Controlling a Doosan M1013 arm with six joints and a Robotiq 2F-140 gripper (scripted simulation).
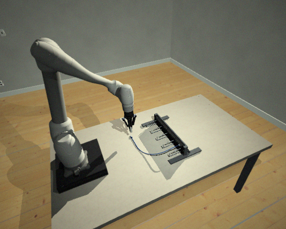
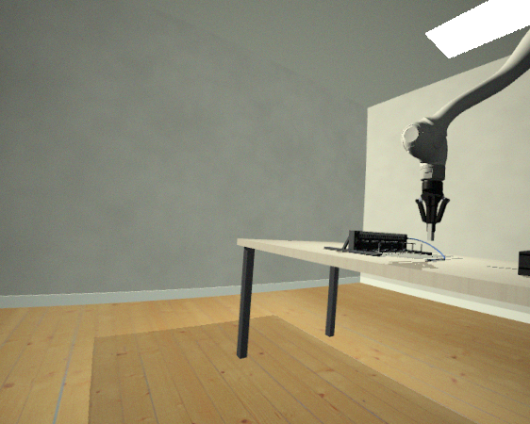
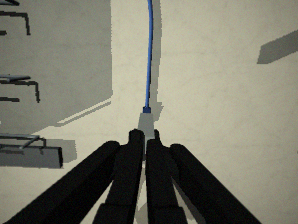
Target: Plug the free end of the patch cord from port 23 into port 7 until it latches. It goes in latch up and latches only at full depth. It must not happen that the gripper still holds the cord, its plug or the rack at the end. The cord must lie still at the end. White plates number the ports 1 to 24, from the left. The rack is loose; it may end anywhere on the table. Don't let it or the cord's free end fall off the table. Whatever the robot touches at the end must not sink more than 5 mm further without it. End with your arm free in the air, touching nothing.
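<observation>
The black rack [image 1: 171, 135] stands on the table with its ports facing the arm; the number plates are too small to read. The blue patch cord [image 1: 153, 153] runs from a port near the rack's near end in a curve to its free plug [image 1: 131, 137], which lies on the table. My gripper [image 1: 130, 130] points down, shut and empty, a little above the table just behind the plug. In the wrist view the shut fingertips [image 3: 145, 136] sit right before the plug, and the cord [image 3: 149, 55] leads straight away. The side view shows the gripper [image 2: 431, 236] hanging above the table beside the rack [image 2: 378, 239].
The arm's black base plate [image 1: 79, 165] sits midway along the table's left end. Thin wire brackets [image 1: 166, 142] lie in front of the rack. The rack's two flat feet [image 1: 184, 155] stick out at both ends.
</observation>
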